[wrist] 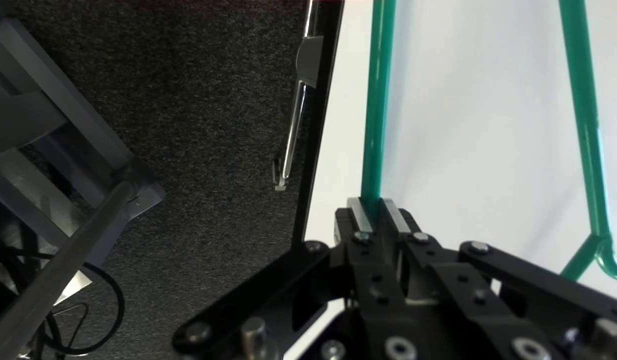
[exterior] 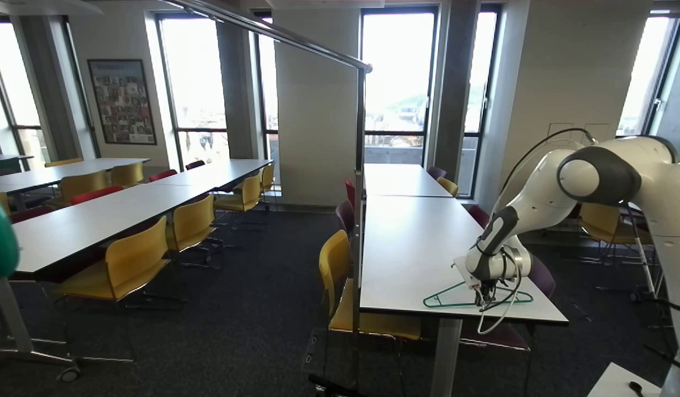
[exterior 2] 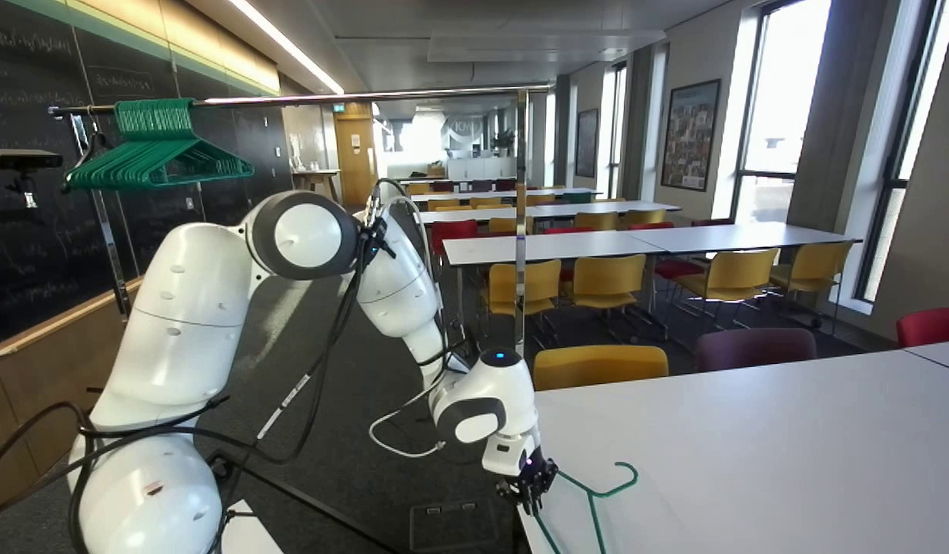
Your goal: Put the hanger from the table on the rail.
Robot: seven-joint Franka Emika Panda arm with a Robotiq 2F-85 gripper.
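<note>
In the wrist view the gripper (wrist: 371, 205) has its fingers (wrist: 396, 216) pressed from both sides on the long bar of the hanger (wrist: 376, 110), so I judge it clamped there; the bar runs just beside the dark edge of the table (wrist: 341, 165). The grasp, then, looks done. In an exterior view the hanger lies at the table's near end, right of the post (exterior: 360, 121), with the gripper over its near side; the hook is hard to make out. The rail (exterior: 296, 42) is high up and to the left, well apart from the hanger, so the placing is not begun. In an exterior view the hanger is at the table's near left corner, its hook toward the right, part of it running out of sight at the bottom. Other hangers (exterior 2: 153, 119) hang near the left end of the rail. Most of the job seems left: lift the hanger clear of the table, carry it up to the rail, bring the hook over it and let go. Whether any of the hanger is off the surface yet, I cannot tell.
</note>
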